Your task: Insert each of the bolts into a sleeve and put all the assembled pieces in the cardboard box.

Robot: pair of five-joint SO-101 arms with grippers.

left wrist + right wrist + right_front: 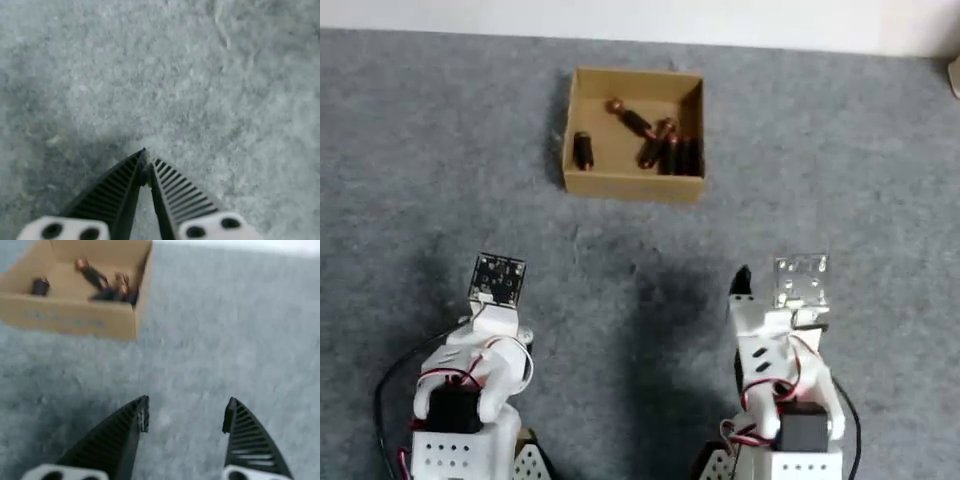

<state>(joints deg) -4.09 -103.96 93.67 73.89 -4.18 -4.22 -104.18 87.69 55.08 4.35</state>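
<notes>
Assembled pieces: inside the cardboard box, most bunched toward its three o'clock wall, one lone piece at nine o'clock. Box at twelve o'clock on the grey mat, well apart from both arms. Left gripper: pressed together, tips touching, nothing between, over the mat. Right gripper: spread wide, holding nothing, box at its eleven o'clock.

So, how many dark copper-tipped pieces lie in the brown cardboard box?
5 dark copper-tipped pieces, all inside the brown cardboard box: left piece alone, slanted piece near the back, three bunched pieces by the right wall, which may hide more.
</notes>
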